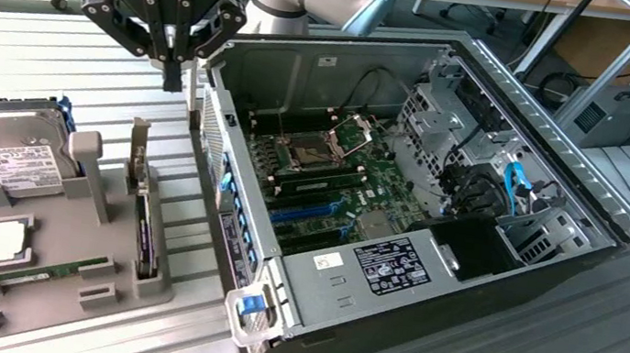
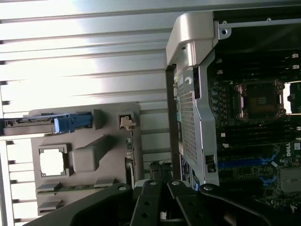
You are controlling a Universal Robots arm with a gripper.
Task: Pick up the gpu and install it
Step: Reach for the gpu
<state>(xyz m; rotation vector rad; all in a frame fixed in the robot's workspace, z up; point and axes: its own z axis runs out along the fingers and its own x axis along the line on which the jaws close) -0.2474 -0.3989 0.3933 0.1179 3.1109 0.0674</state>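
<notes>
Claw (image 1: 173,73) hangs closed up, empty, beside PC case (image 1: 218,126); gpu (image 1: 145,222) stands on edge, untouched, in grey tray (image 1: 59,238) on worktop (image 1: 59,66). We reckon: square up w/ card's top edge, grip mid-length, avoid bracket (image 1: 138,147).

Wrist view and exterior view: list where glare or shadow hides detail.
Wrist view: glare bleaches the ribbed silver metal table nearly white, and the pale square chip in the grey plastic tray is blown out; the open silver-and-black computer case sits dark inside. Exterior view: glare bleaches the table at left nearly white; the case's black corner box loses detail.
</notes>
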